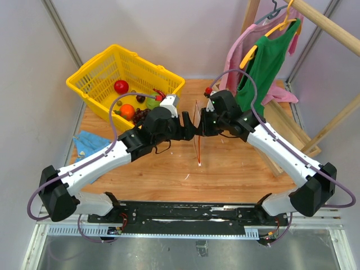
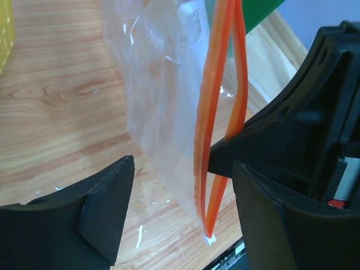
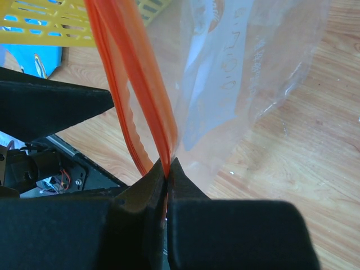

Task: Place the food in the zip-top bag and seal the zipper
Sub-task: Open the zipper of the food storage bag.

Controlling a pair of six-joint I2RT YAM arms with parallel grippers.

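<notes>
The zip-top bag (image 2: 163, 84) hangs on edge over the wooden table (image 1: 236, 169), clear and crinkly, with no food showing inside. Its red-orange zipper (image 2: 205, 152) runs down to a small white tab (image 2: 209, 239), and the two strips stand slightly apart. My right gripper (image 3: 168, 167) is shut on one zipper strip (image 3: 143, 84). My left gripper (image 2: 183, 163) is open, its fingers (image 2: 107, 208) on either side of the bag's mouth without touching it. The food lies in the yellow basket (image 1: 95, 76): a red fruit (image 1: 121, 86), an orange (image 1: 127, 111), grapes (image 1: 140, 115) and a light-green ball (image 1: 152, 103).
A blue cloth (image 1: 84, 143) lies at the table's left edge. Green and pink garments (image 1: 264, 56) hang from a wooden rack (image 1: 326, 22) at the back right. A wooden frame (image 1: 284, 132) rests along the table's right side.
</notes>
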